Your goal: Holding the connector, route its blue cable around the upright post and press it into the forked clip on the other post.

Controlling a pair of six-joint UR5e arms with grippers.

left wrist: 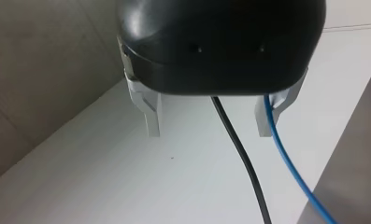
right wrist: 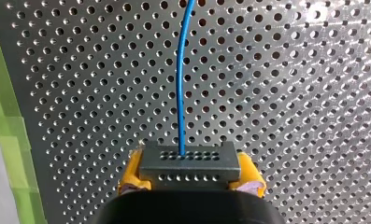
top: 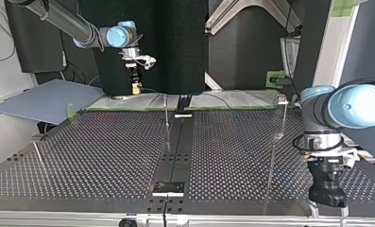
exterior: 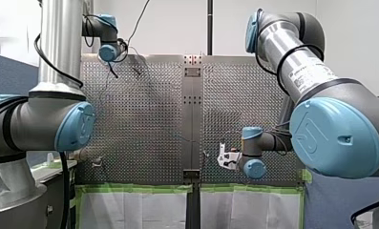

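Note:
In the right wrist view my right gripper is shut on a dark grey connector, with yellow pads on both of its sides. The blue cable leaves the connector and runs ahead over the perforated plate. In the top view this gripper hangs at the far edge, behind a thin upright post. A second post with a small clip on top stands towards my left gripper. My left gripper is open; the blue cable passes beside one metal finger.
A black cable hangs down between my left gripper's fingers. A dark centre strip divides the perforated table. Another thin post stands at the top view's left. Green tape lines the table's near edge in the front view.

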